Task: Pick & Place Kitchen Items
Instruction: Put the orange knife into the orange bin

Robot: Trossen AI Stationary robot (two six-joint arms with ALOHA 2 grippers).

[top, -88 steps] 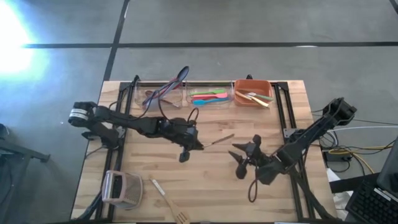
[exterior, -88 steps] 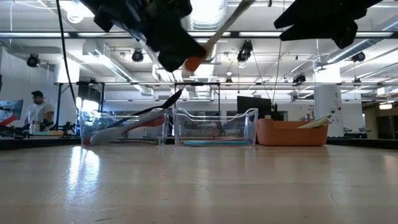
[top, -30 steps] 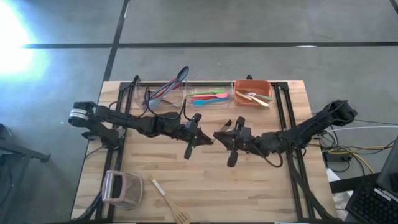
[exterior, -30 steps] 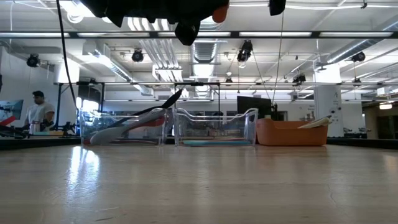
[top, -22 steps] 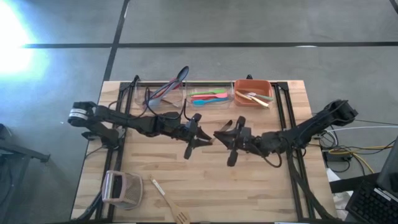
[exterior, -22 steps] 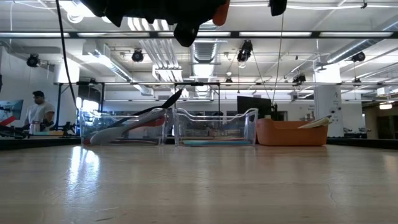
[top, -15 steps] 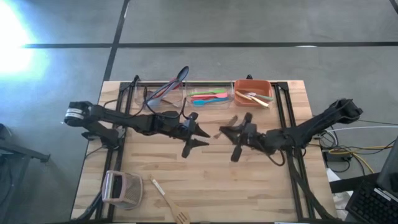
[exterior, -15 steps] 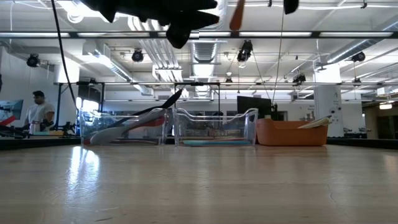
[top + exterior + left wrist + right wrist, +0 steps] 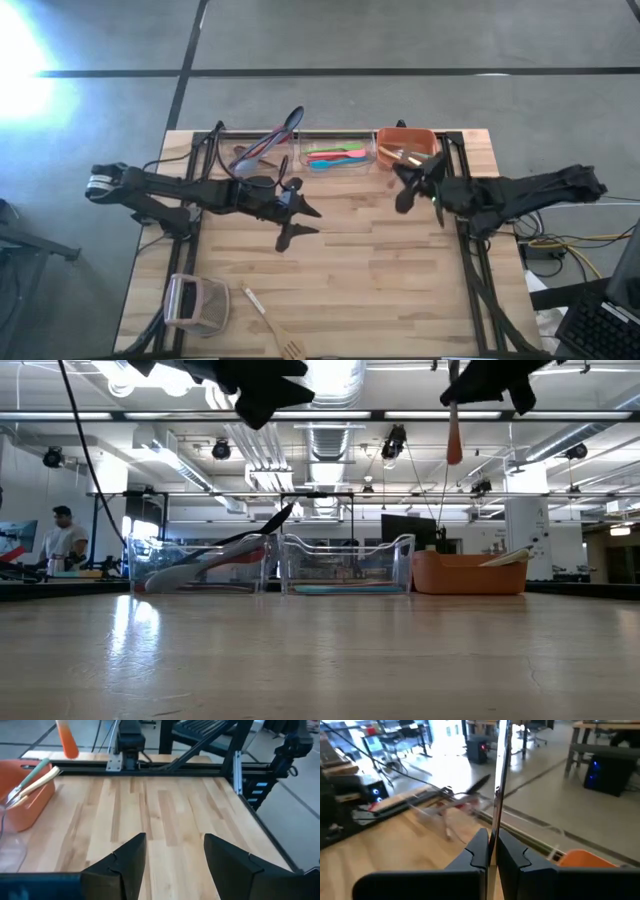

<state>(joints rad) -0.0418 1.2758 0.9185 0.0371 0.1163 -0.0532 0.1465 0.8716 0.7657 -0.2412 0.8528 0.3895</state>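
A slim utensil with a thin metal head and an orange handle [image 9: 454,445] hangs in the air just in front of the orange bin [image 9: 408,131]. My right gripper [image 9: 408,183] is shut on it. The handle also shows in the left wrist view as an orange handle [image 9: 66,739] beyond the bin. My left gripper [image 9: 300,225] stands open over the table's middle, nothing between its fingers [image 9: 127,857]. Other utensils lie in the left clear bin [image 9: 262,152], the middle clear bin [image 9: 338,155] and the orange bin. My right gripper pinches the utensil's metal part between its two fingers [image 9: 479,851]. They come in about level from the table's right and lie across the metal part. The utensil is lifted clear and hangs nearly upright, orange handle down, a little below the gripper.
The three bins stand in a row along the far edge. A boxy pinkish-white handled object [image 9: 197,303] sits at the near left, and a wooden spatula [image 9: 270,322] lies by the near edge. A person stands in the room beyond the table [image 9: 62,540].
My left gripper has opened, let go of the utensil's orange end and drawn back toward the table's left. My right gripper has carried the utensil toward the far right, up to the orange bin, and the utensil has swung to hang handle down.
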